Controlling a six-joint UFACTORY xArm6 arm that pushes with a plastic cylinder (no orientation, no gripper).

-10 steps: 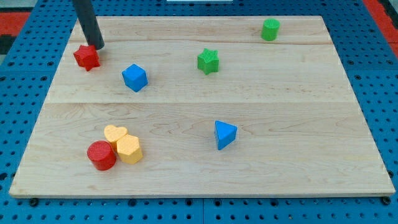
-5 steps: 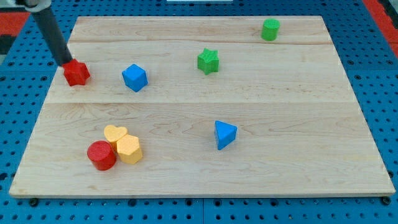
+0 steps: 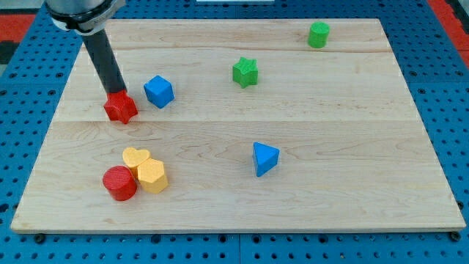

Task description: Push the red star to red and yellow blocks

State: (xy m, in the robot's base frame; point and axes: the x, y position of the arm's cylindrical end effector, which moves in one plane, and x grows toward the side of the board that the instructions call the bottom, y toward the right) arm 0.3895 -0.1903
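The red star [image 3: 121,109] lies on the wooden board at the view's left, just left of and below the blue cube [image 3: 158,91]. My tip [image 3: 116,94] touches the star's upper edge, the dark rod rising up and to the left. Below it, near the view's bottom left, sits the cluster: a red cylinder [image 3: 119,182], a yellow heart [image 3: 135,158] and a yellow hexagonal block [image 3: 152,176], all touching. A gap of bare board separates the star from the cluster.
A green star [image 3: 245,72] lies at the upper middle. A green cylinder [image 3: 318,34] stands at the top right. A blue triangular block [image 3: 264,158] lies right of centre. The board's left edge [image 3: 51,125] runs close to the star.
The red star has moved down and to the right, now beside the blue cube and closer to the cluster. My tip has followed it, staying on its upper side.
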